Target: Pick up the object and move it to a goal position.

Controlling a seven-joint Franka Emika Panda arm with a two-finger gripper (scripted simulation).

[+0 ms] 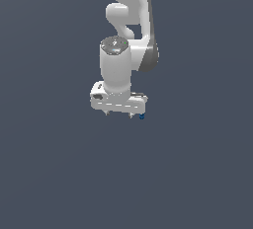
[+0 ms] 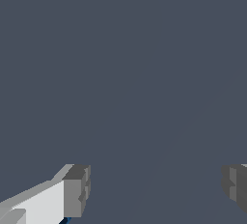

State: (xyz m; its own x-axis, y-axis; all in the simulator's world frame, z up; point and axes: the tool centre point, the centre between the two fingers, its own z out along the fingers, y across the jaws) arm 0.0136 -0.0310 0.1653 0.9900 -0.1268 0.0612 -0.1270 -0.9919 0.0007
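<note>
The object (image 1: 142, 117) is a tiny bright-blue item just off the exterior view's right end of the white hand, outside the fingers rather than between them. In the wrist view only a blue sliver of the object (image 2: 66, 220) peeks out behind one grey finger. My gripper (image 1: 119, 114) hangs from the white arm with its fingers spread wide and pointing down. In the wrist view the gripper (image 2: 155, 189) is open, and nothing lies between the two grey pads.
A flat dark grey-blue ground fills both views. The white arm (image 1: 129, 30) rises above the hand toward the top of the exterior view.
</note>
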